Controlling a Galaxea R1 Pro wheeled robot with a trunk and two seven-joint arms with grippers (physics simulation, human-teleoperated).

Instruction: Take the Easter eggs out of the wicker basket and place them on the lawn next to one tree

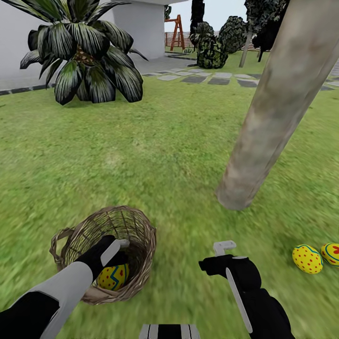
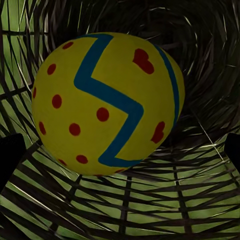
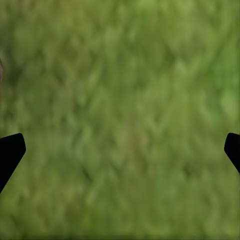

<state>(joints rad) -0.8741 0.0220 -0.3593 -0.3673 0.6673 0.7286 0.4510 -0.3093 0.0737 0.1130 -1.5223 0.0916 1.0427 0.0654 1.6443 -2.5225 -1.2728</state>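
Left gripper point(image 1: 123, 249) spread inside the wicker basket point(image 1: 141, 226) over the last egg point(image 1: 113, 277), right gripper point(image 1: 221, 252) spread above open lawn point(image 1: 155, 155), two eggs point(image 1: 307, 259) beside the tree point(image 1: 278, 108)

One yellow egg point(image 1: 113, 277) in basket point(image 1: 141, 263); two eggs point(image 1: 307, 259) on lawn point(image 1: 155, 155).

**Setting: simulated residential garden**

Short green mottled lawn point(image 1: 155, 141) is spreading across the whole scene. A white house wall point(image 1: 136, 23) is standing at the back, a low dark-leaved palm point(image 1: 84, 52) growing before it. Grey stepping stones point(image 1: 207, 77) are running toward dark bushes point(image 1: 212, 47), a brown slatted fence point(image 1: 172, 40) and a red-brown wooden swing frame point(image 1: 177, 32). A thick grey-brown tree trunk point(image 1: 278, 103) is rising from the grass.
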